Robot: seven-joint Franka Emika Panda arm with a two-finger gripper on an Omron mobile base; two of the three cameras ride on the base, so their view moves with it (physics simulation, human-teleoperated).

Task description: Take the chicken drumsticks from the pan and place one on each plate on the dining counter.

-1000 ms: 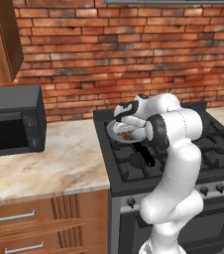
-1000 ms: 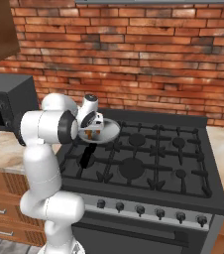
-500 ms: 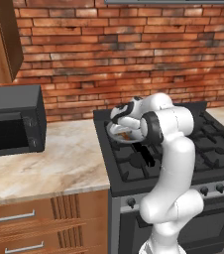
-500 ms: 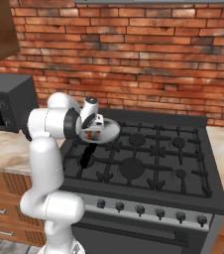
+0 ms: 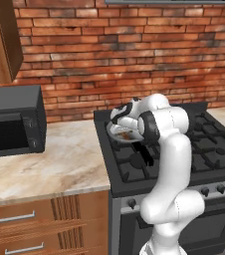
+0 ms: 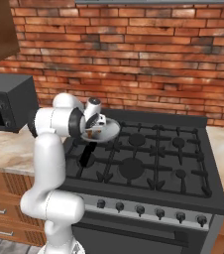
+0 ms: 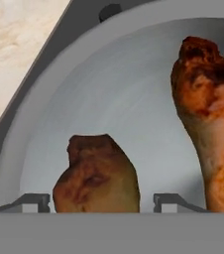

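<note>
The round light-grey pan [image 7: 119, 94] sits on the stove's left rear burner, seen also as the pan [image 5: 115, 133] and the pan [image 6: 109, 130], its black handle [image 6: 86, 156] pointing toward the front. Two golden-brown drumsticks lie in it. One drumstick [image 7: 96, 178] sits between my fingertips; the other drumstick [image 7: 208, 124] lies to the right, thick end away from me. My gripper [image 7: 102, 201] is down inside the pan, open, its fingers [image 7: 34, 201] straddling the nearer drumstick with small gaps on both sides. The gripper [image 6: 95, 130] is partly hidden by my wrist. Plates and dining counter are out of view.
A black gas stove [image 6: 148, 158] with grates and front knobs carries the pan. A marbled worktop [image 5: 45, 164] over wooden drawers lies to its left, with a black microwave [image 5: 10, 122] on it. A brick wall [image 6: 148, 59] closes the back.
My elbow and forearm have shifted slightly, and the hand has settled a little lower over the pan. The pan and stove have stayed put.
</note>
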